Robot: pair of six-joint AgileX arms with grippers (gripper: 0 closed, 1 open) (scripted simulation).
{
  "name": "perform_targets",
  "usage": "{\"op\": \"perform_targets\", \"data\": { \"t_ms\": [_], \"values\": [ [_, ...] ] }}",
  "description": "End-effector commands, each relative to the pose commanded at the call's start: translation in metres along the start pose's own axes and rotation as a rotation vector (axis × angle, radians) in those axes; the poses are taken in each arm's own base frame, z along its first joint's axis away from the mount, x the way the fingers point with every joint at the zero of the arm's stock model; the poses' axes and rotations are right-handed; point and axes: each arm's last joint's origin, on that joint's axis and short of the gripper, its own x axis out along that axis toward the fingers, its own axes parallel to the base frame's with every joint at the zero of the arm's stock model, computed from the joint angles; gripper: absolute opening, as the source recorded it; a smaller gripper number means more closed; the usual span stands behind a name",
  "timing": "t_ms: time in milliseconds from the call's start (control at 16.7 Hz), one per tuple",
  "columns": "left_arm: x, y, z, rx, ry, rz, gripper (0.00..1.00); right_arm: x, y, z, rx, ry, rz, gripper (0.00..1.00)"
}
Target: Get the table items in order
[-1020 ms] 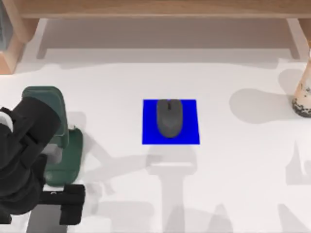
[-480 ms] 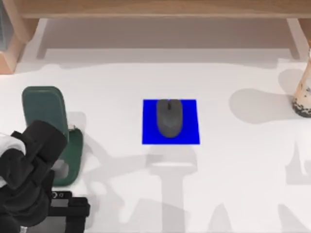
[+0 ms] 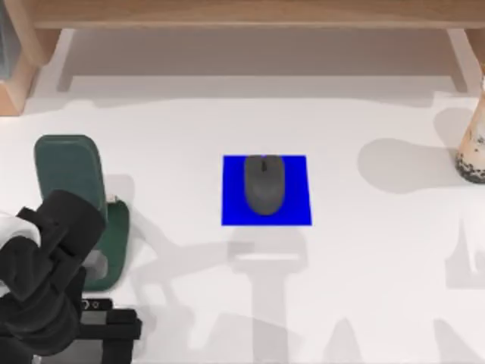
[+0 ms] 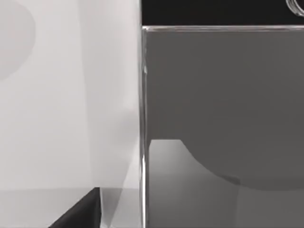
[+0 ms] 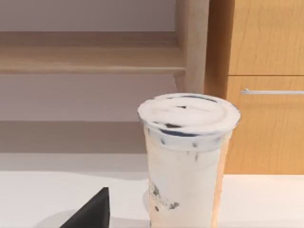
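The left gripper's claw [image 3: 98,334] sits low at the table's left edge, under the bulk of the left arm, and I cannot tell how wide it stands or whether it grips anything. Its wrist camera looks close onto the smartphone [image 4: 223,118], grey screen and silver rim, lying on the white table [image 3: 379,280].

The table spreads wide beneath everything, a wooden shelf unit [image 3: 242,15] along its far side. Next in size is the dark green stand [image 3: 72,171] at the left, just beside the arm. The blue mat [image 3: 295,212] lies at the middle, with the computer mouse [image 3: 264,184] resting on it, which looks settled. The milk-tea cup [image 5: 187,156] stands upright at the far right edge, lid on, pearls at the bottom; the right wrist camera faces it, a dark fingertip [image 5: 90,211] in the corner.

By my judgement the mouse is done; phone and cup remain.
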Motion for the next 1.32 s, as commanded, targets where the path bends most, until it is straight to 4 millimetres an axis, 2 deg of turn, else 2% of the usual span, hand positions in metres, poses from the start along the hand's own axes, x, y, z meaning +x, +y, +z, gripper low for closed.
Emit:
{"op": "perform_targets", "data": {
  "t_ms": [60, 840, 1320],
  "values": [
    [0.0000, 0.0000, 0.0000, 0.000, 0.000, 0.000, 1.00, 0.0000, 0.0000, 0.0000, 0.000, 0.000, 0.000, 1.00],
    [0.0000, 0.0000, 0.0000, 0.000, 0.000, 0.000, 0.02, 0.0000, 0.0000, 0.0000, 0.000, 0.000, 0.000, 1.00],
    [0.0000, 0.0000, 0.0000, 0.000, 0.000, 0.000, 0.00, 0.0000, 0.0000, 0.0000, 0.000, 0.000, 0.000, 1.00]
  ]
}}
